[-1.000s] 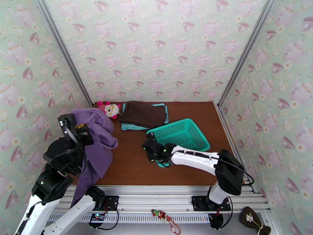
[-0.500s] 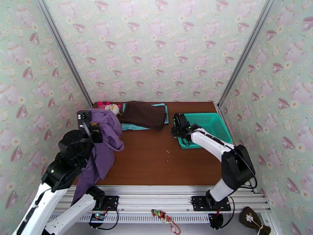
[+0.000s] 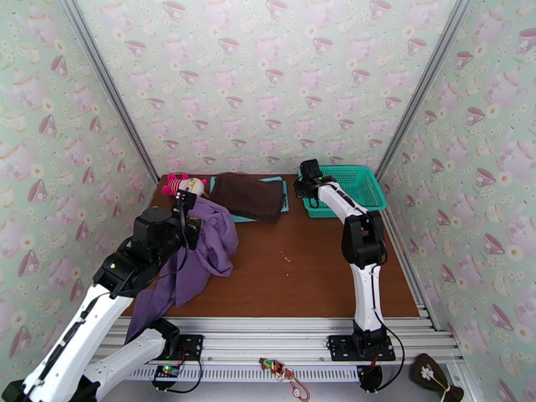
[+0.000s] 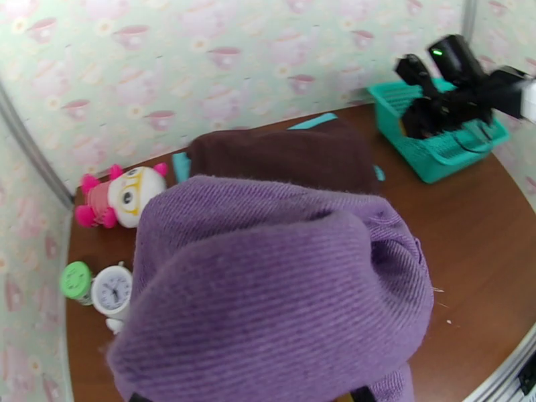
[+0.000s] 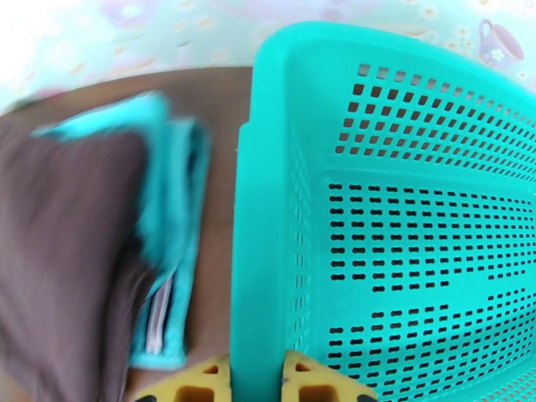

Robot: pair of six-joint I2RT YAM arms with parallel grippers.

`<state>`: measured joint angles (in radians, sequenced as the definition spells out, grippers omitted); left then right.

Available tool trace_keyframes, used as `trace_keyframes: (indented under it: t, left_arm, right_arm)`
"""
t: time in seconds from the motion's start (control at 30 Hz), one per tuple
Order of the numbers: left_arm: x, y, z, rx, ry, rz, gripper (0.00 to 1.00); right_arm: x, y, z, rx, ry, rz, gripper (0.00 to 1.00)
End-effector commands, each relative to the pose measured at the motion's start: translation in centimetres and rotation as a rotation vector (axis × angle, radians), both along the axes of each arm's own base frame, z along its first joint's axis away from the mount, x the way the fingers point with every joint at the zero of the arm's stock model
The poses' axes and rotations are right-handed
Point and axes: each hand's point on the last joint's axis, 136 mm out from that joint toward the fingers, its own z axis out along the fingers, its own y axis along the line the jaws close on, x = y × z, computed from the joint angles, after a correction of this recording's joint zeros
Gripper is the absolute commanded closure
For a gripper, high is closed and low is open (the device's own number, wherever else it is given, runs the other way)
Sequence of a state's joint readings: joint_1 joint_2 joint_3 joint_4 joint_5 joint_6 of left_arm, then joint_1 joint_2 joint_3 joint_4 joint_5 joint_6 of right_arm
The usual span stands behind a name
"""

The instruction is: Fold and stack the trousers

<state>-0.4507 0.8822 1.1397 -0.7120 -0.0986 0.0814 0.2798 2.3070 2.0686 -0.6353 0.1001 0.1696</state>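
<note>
Tabletop — brown — boxed by teacup-papered walls; trousers left, basket far right.

Pale green teacup wallpaper covers the left, far and right walls; aluminium posts stand at the far corners; the brown tabletop is evenly lit.

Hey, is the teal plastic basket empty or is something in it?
Empty: the teal plastic basket shows only its bare perforated floor and walls, with nothing lying inside.
</note>
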Motion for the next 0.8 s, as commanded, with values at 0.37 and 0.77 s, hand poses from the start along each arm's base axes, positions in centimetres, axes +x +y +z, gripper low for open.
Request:
trace_keyframes:
  t: [0.37,0.77]
  left_arm:
    - [3.9,-15.3,1.6,-0.085,-0.151,-0.499,1.0]
    - [11.0,-15.6,-4.8,-0.017,-0.088,-0.152,0.38]
  right_arm:
    - [-0.9,1.1,10.6,0.219,-0.249,-0.004,0.24]
    - [-18.9,-9.0,14.1,0.152,-0.308,-0.261,0.1]
